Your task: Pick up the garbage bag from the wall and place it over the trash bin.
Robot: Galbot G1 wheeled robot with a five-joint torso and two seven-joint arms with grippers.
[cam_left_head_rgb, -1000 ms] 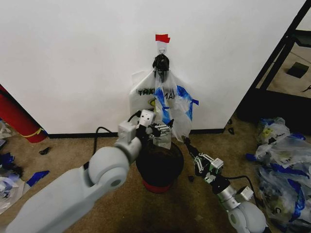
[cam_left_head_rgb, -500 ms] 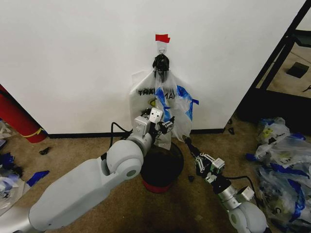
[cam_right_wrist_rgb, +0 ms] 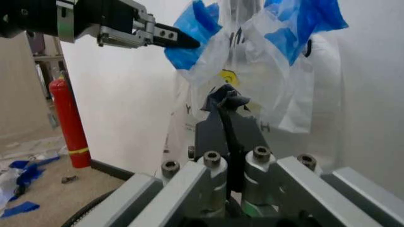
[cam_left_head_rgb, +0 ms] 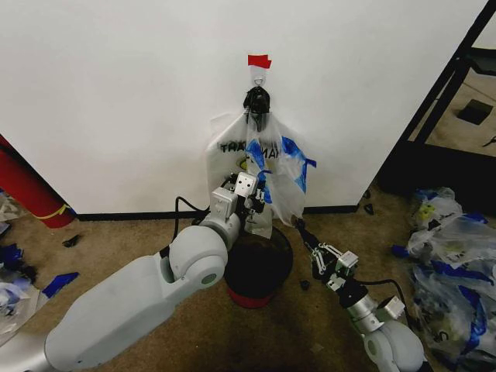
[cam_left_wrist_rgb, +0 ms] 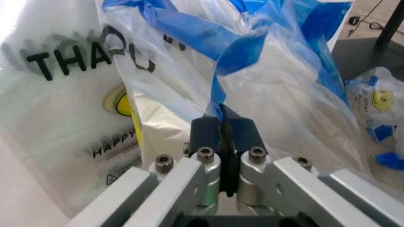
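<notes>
- Hanging from the small hook [cam_left_head_rgb: 258, 76] on the wall [cam_left_head_rgb: 116, 101], your garbage bag [cam_left_head_rgb: 279, 178] drapes down in front of a flat white bag [cam_left_head_rgb: 226, 155] with black lettering; blue tape patches [cam_left_head_rgb: 293, 151] mark its edges, and its lower end reaches just above the far rim of the trash bin [cam_left_head_rgb: 254, 267].
- You have the left gripper [cam_left_wrist_rgb: 223, 124] raised at the bag's left edge, above the bin; its dark fingers [cam_left_wrist_rgb: 205, 137] are pressed together with a strip of blue-taped plastic pinched between them, so it has the bag's edge clamped.
- Your right gripper [cam_left_head_rgb: 301, 229] sits low, to the right of the bin and just below the bag's right lower corner; in the right wrist view its fingers [cam_right_wrist_rgb: 211, 130] are closed tight with a dark scrap at their tips, and you cannot tell whether any bag film is caught there.
- The bin stands on the brown carpet against the wall, directly under the bag, black mesh on a red base.
- A red tape strip [cam_left_head_rgb: 259, 60] sits just above the hook.
- Far to your right lies a heap of clear bags [cam_left_head_rgb: 453, 256] with blue tape; at the left, a red cylinder [cam_left_head_rgb: 27, 190] leans by the baseboard.
</notes>
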